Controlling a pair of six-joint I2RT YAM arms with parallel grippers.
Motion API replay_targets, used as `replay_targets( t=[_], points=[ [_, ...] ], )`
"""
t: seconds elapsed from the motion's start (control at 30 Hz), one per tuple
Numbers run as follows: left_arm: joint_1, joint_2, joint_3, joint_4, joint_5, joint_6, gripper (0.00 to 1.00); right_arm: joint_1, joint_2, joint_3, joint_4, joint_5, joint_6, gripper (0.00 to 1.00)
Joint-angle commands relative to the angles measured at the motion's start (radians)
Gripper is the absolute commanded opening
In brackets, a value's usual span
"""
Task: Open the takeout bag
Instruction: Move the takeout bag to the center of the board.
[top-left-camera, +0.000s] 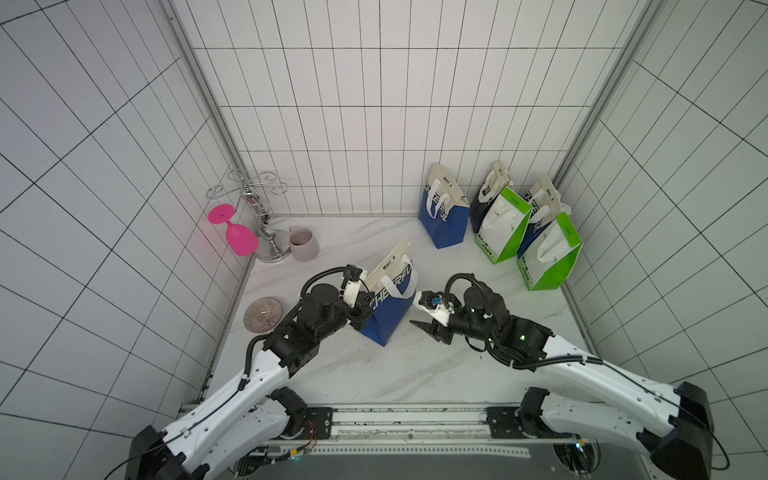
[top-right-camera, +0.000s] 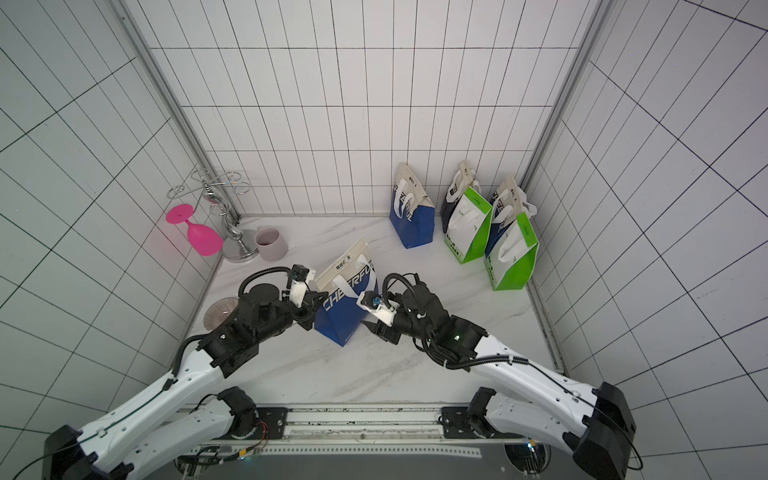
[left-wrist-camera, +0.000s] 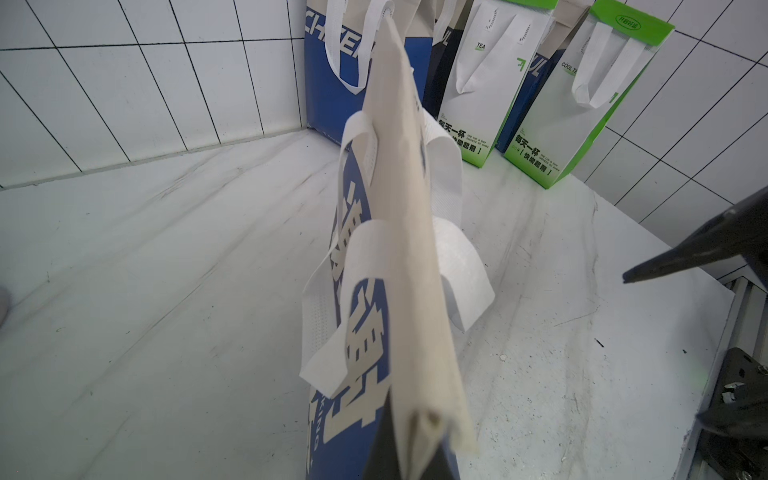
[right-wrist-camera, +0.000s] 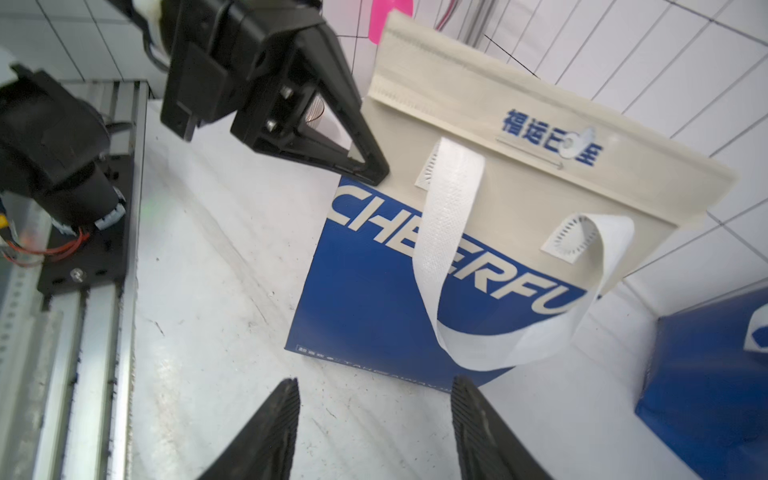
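The left end effector (right-wrist-camera: 370, 170) clamps the blue-and-cream fabric takeout bag (top-left-camera: 388, 320) at its nine-o'clock edge, seemingly anchoring it. The right end effector (right-wrist-camera: 376, 390), jaws apart, faces its three-o'clock side.

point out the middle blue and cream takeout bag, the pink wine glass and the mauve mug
blue and cream takeout bag (top-left-camera: 388, 318): in a top view, blue front panel
pink plastic wine glass (top-left-camera: 242, 243): in a top view, its bowl
mauve ceramic mug (top-left-camera: 307, 252): in a top view, outer wall
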Motion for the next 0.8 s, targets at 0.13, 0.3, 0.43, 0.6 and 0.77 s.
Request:
replay_targets(
  t=[0.13, 0.3, 0.43, 0.6, 0.77],
  points=[
    [-0.002, -0.021, 0.036, -0.015, 0.098, 0.0, 0.0, 0.019, 0.058, 0.119, 0.296, 0.002, -0.321, 0.55],
    [0.0, 0.006, 0.057, -0.02, 0.165, 0.019, 0.0, 0.02, 0.129, 0.147, 0.382, -0.027, -0.426, 0.53],
    [0.006, 0.014, 0.067, -0.023, 0.195, 0.028, 0.0, 0.02, 0.168, 0.144, 0.41, -0.05, -0.523, 0.52],
    [0.008, 0.047, 0.078, -0.003, 0.251, 0.015, 0.0, 0.021, 0.185, 0.116, 0.495, -0.065, -0.545, 0.48],
    [0.008, 0.064, 0.08, 0.011, 0.266, 0.011, 0.0, 0.021, 0.183, 0.113, 0.527, -0.046, -0.561, 0.48]
  ],
)
